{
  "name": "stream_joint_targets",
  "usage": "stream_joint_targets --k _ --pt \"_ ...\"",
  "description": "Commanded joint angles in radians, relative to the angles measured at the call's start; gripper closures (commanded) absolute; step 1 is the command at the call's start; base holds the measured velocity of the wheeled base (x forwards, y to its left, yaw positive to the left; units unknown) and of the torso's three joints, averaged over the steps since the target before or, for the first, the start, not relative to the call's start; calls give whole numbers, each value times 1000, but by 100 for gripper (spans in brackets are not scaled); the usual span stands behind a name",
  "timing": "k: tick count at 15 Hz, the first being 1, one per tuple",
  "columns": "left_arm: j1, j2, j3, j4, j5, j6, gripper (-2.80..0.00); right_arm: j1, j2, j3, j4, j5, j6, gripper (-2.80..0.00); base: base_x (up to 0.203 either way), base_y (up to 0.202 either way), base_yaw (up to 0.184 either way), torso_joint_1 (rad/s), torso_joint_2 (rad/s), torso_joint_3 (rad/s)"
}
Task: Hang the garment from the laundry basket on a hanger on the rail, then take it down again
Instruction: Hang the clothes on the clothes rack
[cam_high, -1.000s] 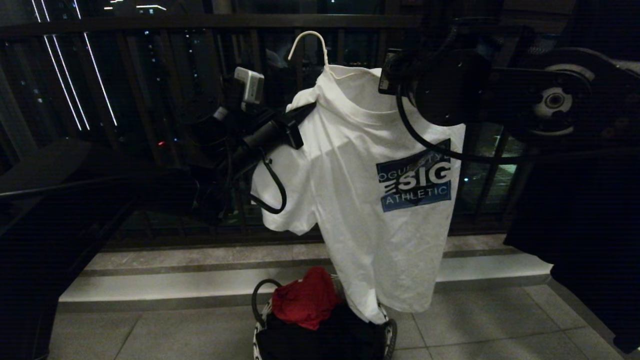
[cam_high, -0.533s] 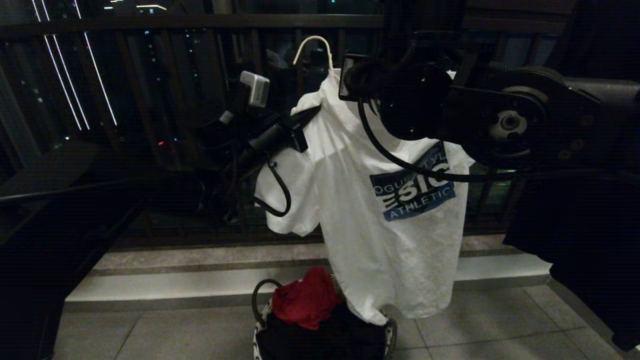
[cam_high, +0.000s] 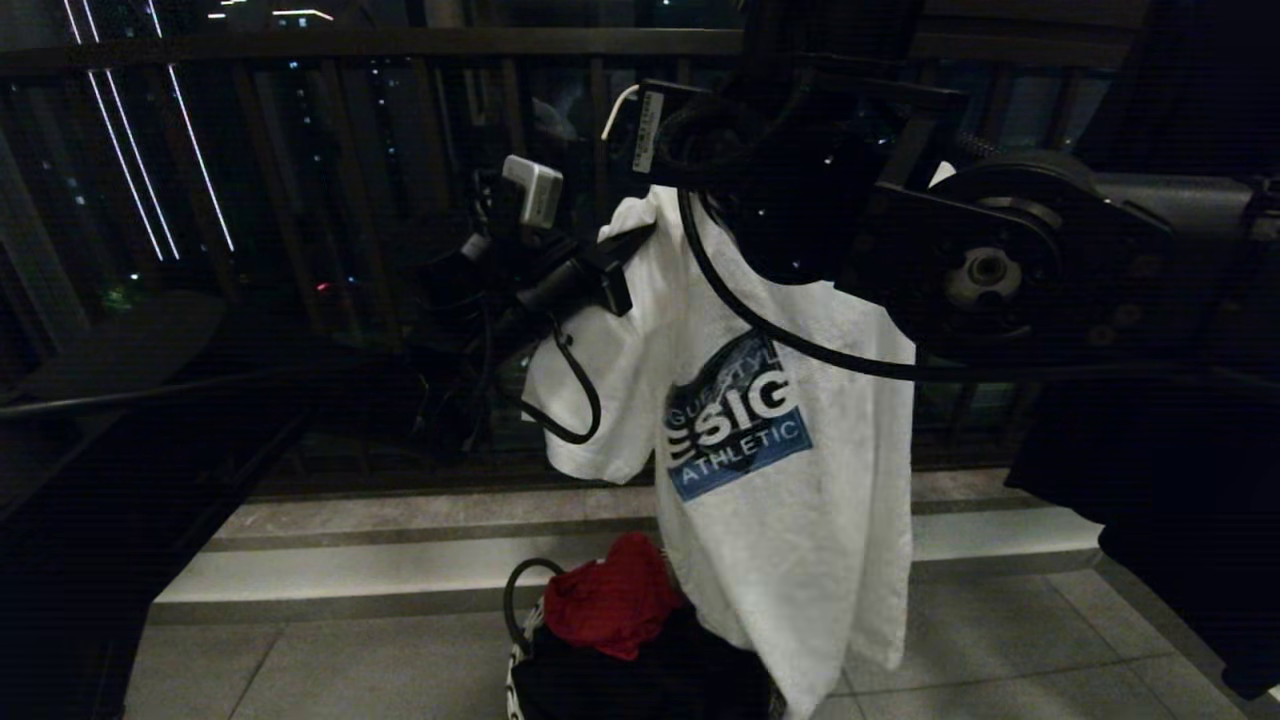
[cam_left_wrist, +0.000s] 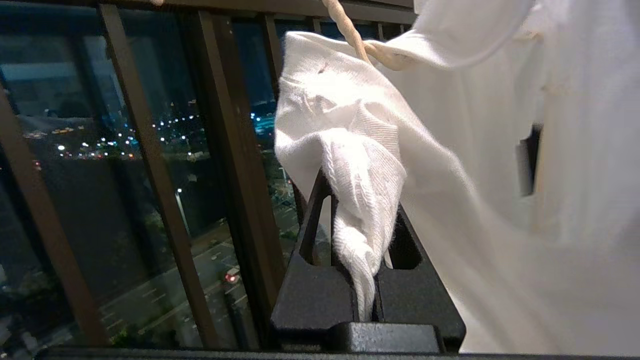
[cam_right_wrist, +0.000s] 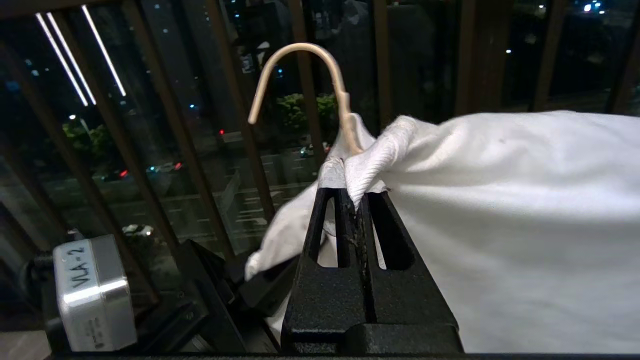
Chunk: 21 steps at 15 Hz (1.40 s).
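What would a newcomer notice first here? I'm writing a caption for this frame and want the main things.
The white T-shirt with its blue chest graphic hangs mid-scene on a thin hanger, held up in front of the dark balcony railing. Both tools pinch its fabric near the collar: the left tool and the right tool. Below, the laundry basket holds a red cloth.

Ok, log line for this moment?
left gripper: shut on shirt | right gripper: shut on collar | hanger: in shirt, off rail
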<state>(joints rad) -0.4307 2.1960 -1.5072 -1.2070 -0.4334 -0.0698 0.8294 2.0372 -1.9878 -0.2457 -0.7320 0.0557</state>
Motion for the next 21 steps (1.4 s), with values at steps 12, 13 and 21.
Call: stream_joint_targets --k 12,13,21 --pt "-22 -35 53 -14 -8 -7 0 -55 30 3 -3 57 -11 0 0 0 0 0 0 0" --pt "-22 -35 53 -14 -8 -7 0 -56 35 3 -2 56 -11 0 0 0 0 0 0 0" --pt "-20 -41 49 -17 -4 -7 0 -56 37 14 -3 49 -11 -280 0 0 0 0 0 0"
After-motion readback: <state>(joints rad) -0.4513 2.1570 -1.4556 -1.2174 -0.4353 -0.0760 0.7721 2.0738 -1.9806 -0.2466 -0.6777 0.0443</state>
